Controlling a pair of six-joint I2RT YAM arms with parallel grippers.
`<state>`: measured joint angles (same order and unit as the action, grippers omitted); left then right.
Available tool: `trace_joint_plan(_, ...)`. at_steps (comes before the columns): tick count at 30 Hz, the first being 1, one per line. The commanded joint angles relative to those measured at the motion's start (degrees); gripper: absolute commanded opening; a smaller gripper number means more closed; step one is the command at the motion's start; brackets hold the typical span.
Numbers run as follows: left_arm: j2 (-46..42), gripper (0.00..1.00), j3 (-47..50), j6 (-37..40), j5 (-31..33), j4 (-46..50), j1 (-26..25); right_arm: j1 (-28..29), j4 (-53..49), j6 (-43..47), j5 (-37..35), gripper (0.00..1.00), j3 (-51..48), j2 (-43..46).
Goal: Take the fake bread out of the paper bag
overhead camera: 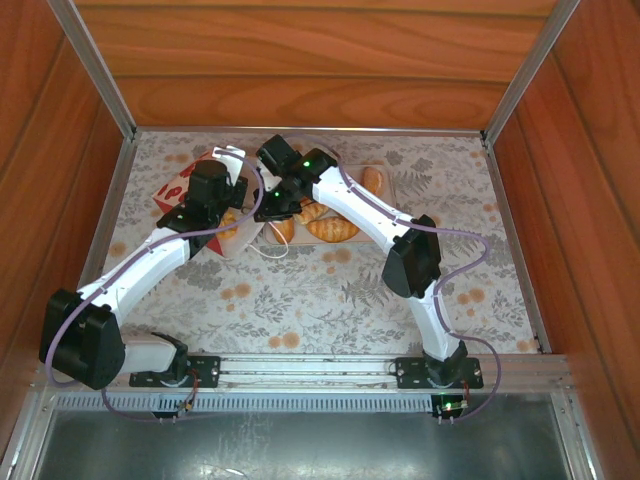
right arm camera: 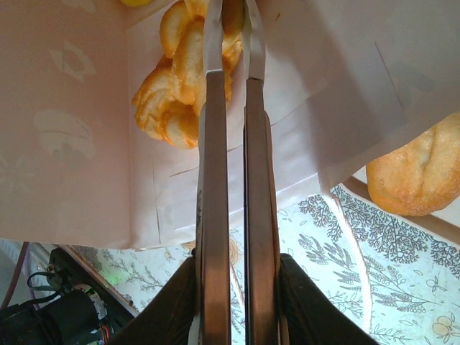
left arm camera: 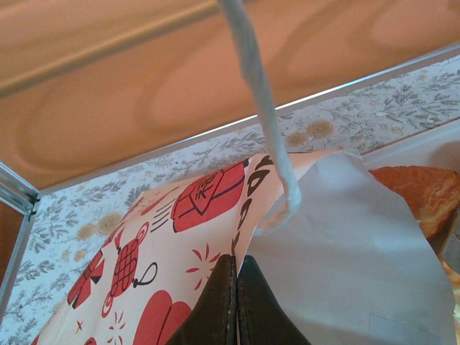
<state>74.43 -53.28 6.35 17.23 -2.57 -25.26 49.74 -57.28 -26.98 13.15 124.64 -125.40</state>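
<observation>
Both arms, nearest the overhead camera, stretch across the flowered table (overhead camera: 330, 300) and meet at the paper bag (overhead camera: 178, 188), which appears to lie on its side at the far left. The left gripper (left arm camera: 236, 264) is pinched tight on the bag's upper edge and holds the mouth up. The right gripper (right arm camera: 231, 29) reaches inside, its jaws nearly together on what looks like a golden piece. Of the fake bread (overhead camera: 332, 229), at least four pieces already lie outside, just right of the bag, so the job seems roughly half done. A croissant (right arm camera: 172, 86) sits deep in the bag, and a yellow piece above it is cut off by the frame. The right fingertips are cropped too, so the grip is hard to confirm. A string handle (left arm camera: 262, 108) dangles close to the left wrist camera.
</observation>
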Motion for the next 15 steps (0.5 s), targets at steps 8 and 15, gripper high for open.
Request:
trace_joint_plan(8, -0.25, 0.0, 0.41, -0.36, -0.52, -0.77, 0.03, -0.34, 1.07, -0.79, 2.76, 0.43, 1.38, 1.57)
trace_joint_plan(15, -0.34, 0.0, 0.11, -0.4, -0.8, -0.77, 0.03, -0.26, -0.54, 0.15, 4.98, 0.46, 3.3, -0.46)
